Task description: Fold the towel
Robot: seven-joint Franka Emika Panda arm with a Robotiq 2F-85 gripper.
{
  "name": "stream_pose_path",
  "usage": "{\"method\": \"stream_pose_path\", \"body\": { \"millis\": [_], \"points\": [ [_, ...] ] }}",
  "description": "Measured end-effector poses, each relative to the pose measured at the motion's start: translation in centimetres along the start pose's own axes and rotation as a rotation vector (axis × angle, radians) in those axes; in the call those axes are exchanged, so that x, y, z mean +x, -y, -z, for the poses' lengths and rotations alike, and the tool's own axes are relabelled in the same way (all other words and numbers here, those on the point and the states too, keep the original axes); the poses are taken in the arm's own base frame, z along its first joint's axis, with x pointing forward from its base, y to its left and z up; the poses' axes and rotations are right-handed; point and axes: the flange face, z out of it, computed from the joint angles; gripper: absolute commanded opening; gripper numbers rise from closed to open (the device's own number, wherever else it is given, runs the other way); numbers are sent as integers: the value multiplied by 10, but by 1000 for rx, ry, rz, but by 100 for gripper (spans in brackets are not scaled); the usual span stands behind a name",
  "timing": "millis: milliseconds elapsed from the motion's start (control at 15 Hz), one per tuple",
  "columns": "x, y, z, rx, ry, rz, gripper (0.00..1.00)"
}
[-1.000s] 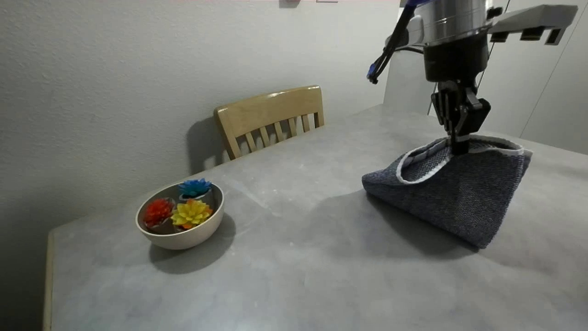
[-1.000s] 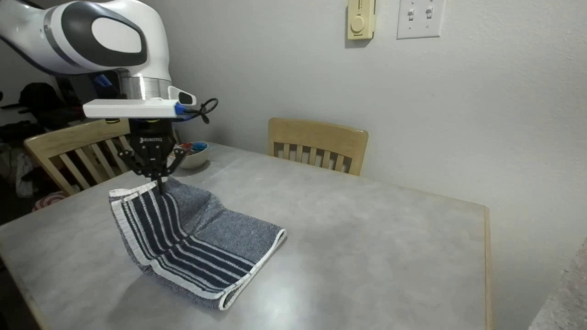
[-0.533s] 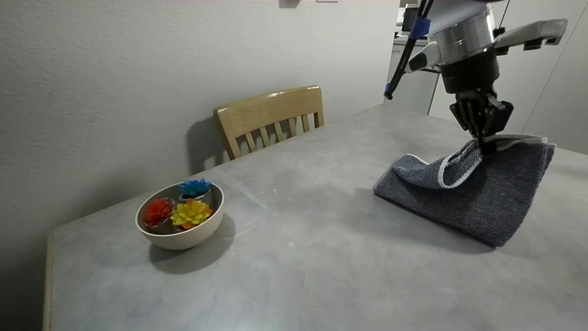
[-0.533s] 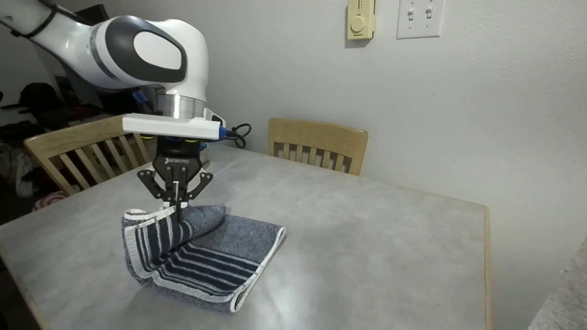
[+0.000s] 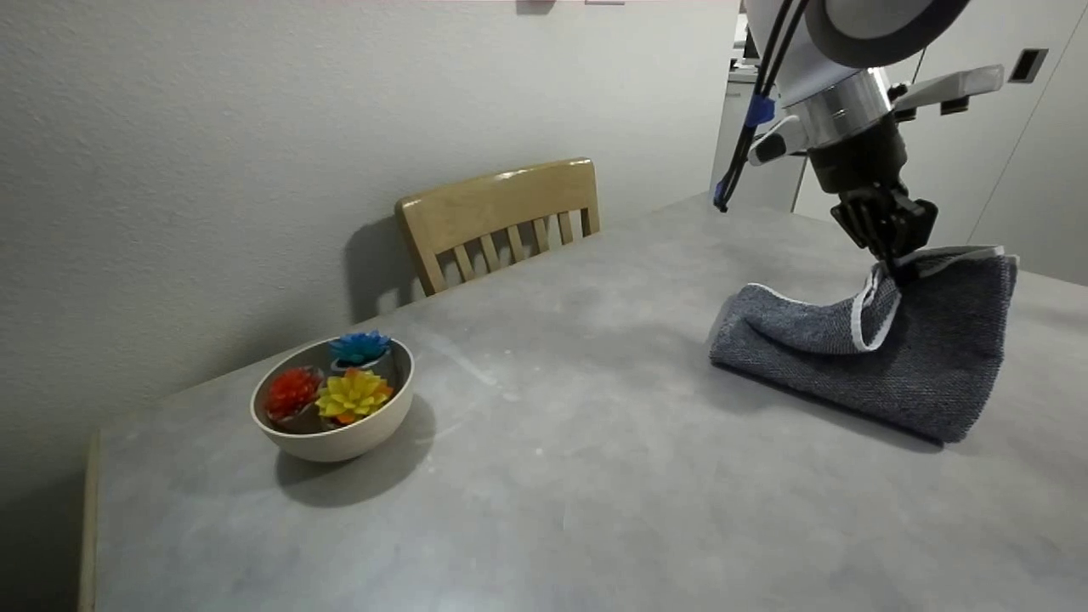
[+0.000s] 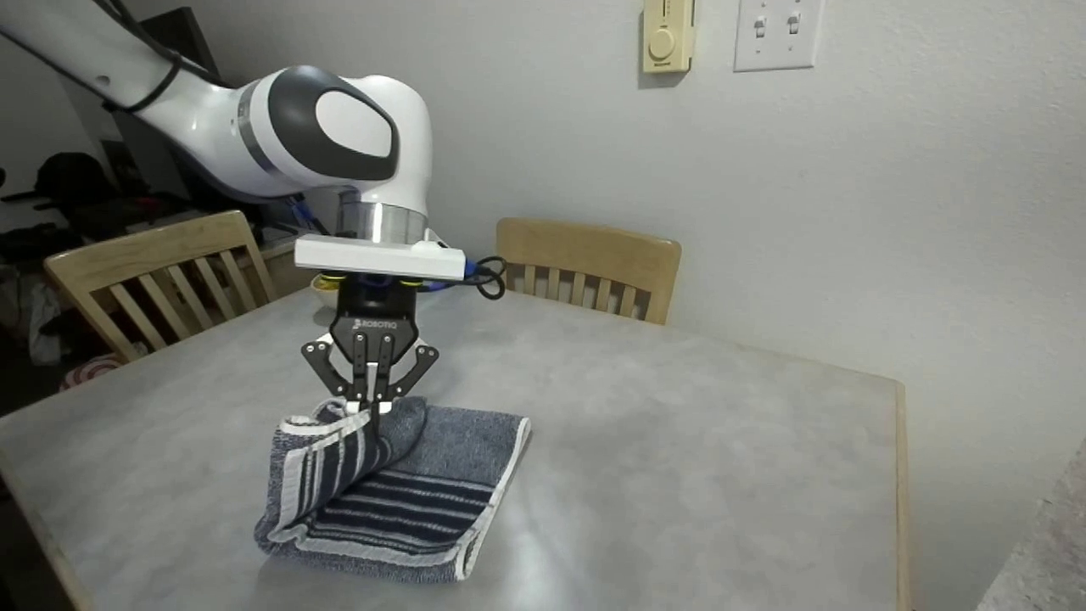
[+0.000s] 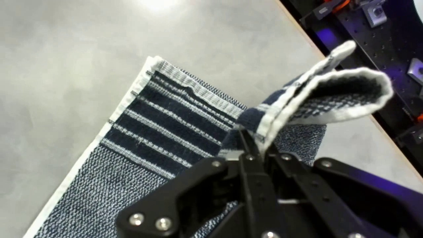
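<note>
The towel lies on the table, grey-blue with a white hem and navy and white stripes at one end. It shows in both exterior views (image 5: 943,357) (image 6: 475,441) and in the wrist view (image 7: 99,188). My gripper (image 6: 375,423) is shut on the towel's raised edge, also seen in an exterior view (image 5: 899,270) and the wrist view (image 7: 261,145). The held side stands up and curls over the flat part, which rests on the table. In the wrist view a loop of white hem sticks out beyond the fingers. The fingertips are partly hidden by cloth.
A bowl (image 5: 357,440) with red, blue and yellow flowers stands on the grey table (image 5: 578,476), well apart from the towel. Wooden chairs (image 6: 585,246) (image 6: 170,255) stand at the table's edges. A dark robot mount (image 7: 370,49) lies beyond the table edge in the wrist view.
My gripper has carried the held edge across toward the towel's flat side, rightward and lower in an exterior view. The arm tilts more and the raised part curls over further. The grip stays shut.
</note>
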Motion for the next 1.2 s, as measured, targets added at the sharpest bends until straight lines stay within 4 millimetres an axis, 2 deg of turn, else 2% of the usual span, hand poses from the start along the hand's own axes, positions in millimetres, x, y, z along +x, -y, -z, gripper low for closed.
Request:
{"method": "stream_pose_path", "body": {
  "millis": [333,667,867,1200],
  "points": [
    [-1,-14,-3,3,1,67,2],
    [-10,-51,-22,45,-32,176,2],
    [-18,-71,-34,117,-94,230,2],
    [-33,-89,-49,282,-206,249,2]
  ]
}}
